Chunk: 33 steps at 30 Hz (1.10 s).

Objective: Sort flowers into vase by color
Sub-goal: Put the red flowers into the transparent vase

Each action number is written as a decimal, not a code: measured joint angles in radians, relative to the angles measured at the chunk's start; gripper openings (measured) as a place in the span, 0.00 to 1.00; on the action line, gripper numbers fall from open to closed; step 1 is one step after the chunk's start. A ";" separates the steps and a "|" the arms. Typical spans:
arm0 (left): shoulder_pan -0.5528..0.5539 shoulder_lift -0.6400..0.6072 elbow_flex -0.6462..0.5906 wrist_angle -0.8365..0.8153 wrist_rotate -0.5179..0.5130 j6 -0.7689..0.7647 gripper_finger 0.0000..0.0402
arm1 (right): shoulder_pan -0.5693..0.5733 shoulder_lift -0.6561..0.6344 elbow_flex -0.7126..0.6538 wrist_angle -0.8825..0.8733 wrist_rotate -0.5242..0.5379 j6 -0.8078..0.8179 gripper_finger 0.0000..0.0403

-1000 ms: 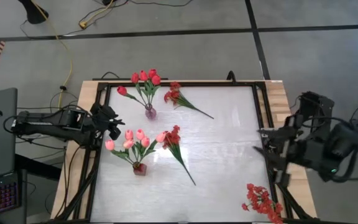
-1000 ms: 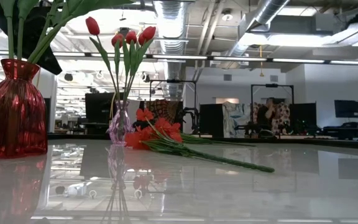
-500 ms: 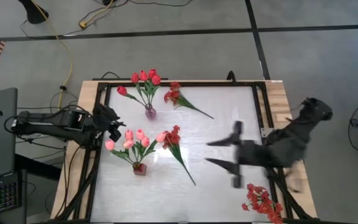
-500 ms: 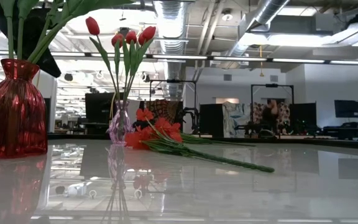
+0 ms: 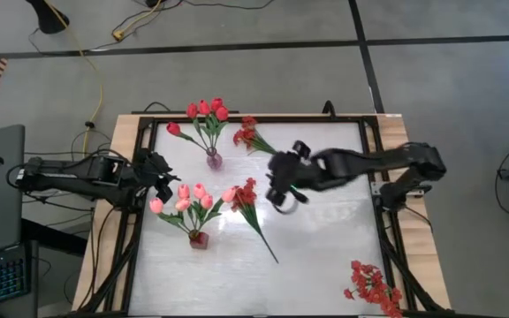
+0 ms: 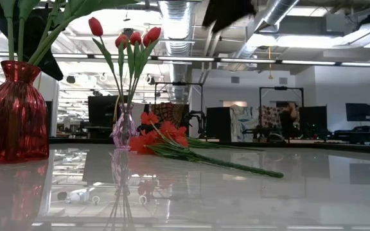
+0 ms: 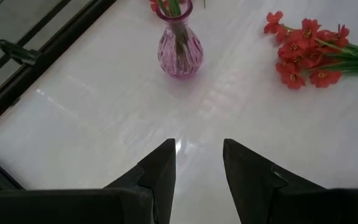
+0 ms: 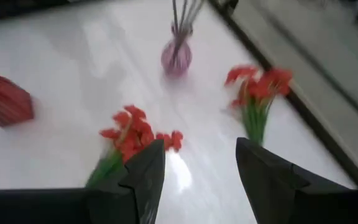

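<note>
Right gripper (image 5: 281,187) swung over mid-table, open and blurred, left gripper (image 7: 197,163) open, red spray (image 5: 247,196) nearby

The right arm swings in from the tabletop's right edge, where it sat folded a second ago, and now stretches across the middle. Its right gripper (image 5: 283,184) hangs over the tabletop (image 5: 325,230) just right of the loose red spray (image 5: 246,196) lying beside the pink tulips (image 5: 188,199), jaws parted. Half a second ago it was only partway across, higher and further right. In the low view a dark piece of that arm (image 6: 227,11) now shows at the top edge. In the room behind, a person (image 6: 292,119) has shifted to the right.
</note>
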 joint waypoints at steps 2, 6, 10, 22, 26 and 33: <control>0.000 0.000 0.000 0.000 0.000 0.000 0.31 | -0.060 0.048 0.000 0.011 -0.083 -0.037 0.55; 0.000 0.000 0.000 0.000 0.000 0.008 0.31 | -0.186 0.144 0.000 0.029 -0.211 -0.104 0.55; 0.000 0.000 0.000 -0.001 0.000 0.008 0.31 | -0.312 0.163 -0.070 0.118 -0.214 -0.131 0.55; 0.000 0.000 0.000 -0.001 -0.019 -0.001 0.31 | -0.580 0.194 -0.360 0.435 -0.386 -0.181 0.55; 0.000 0.000 0.000 -0.001 -0.021 -0.006 0.31 | -0.596 0.247 -0.359 0.463 -0.375 -0.236 0.55; 0.000 0.000 0.000 -0.002 -0.020 -0.006 0.31 | -0.601 0.305 -0.359 0.499 -0.413 -0.291 0.55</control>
